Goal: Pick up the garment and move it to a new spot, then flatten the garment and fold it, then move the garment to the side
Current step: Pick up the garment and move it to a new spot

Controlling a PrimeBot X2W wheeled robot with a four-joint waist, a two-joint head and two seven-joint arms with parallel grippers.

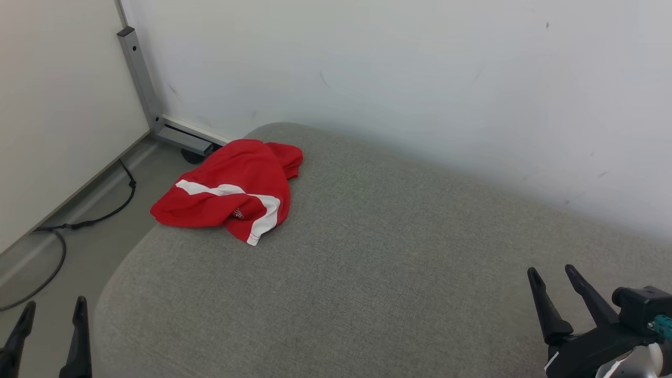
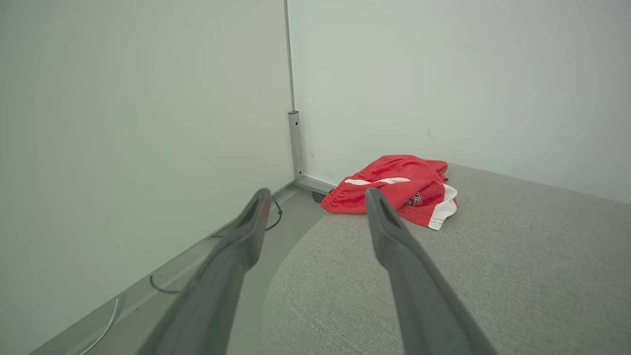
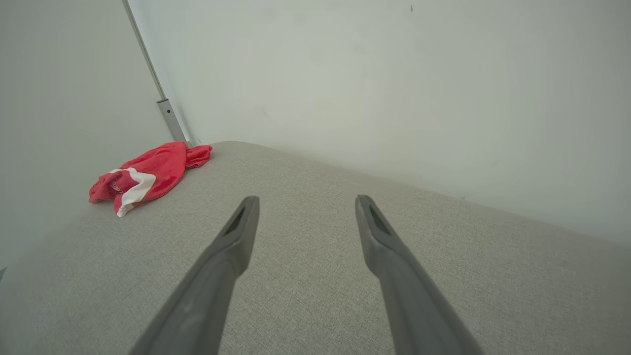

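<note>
A crumpled red garment point(image 1: 231, 190) with a white stripe lies bunched at the far left corner of the grey fabric surface point(image 1: 378, 252), partly over its edge. The left wrist view has the garment point(image 2: 394, 190) well beyond my fingertips, and the right wrist view has it point(image 3: 148, 175) far off to the left. My left gripper point(image 1: 55, 310) stands open at the lower left, off the surface's edge, with nothing between its fingers. My right gripper point(image 1: 551, 273) is open at the lower right above the surface, far from the garment.
White walls close in behind and to the left. A grey metal post point(image 1: 137, 68) with a base rail stands in the corner behind the garment. A black cable point(image 1: 84, 223) runs along the floor at the left.
</note>
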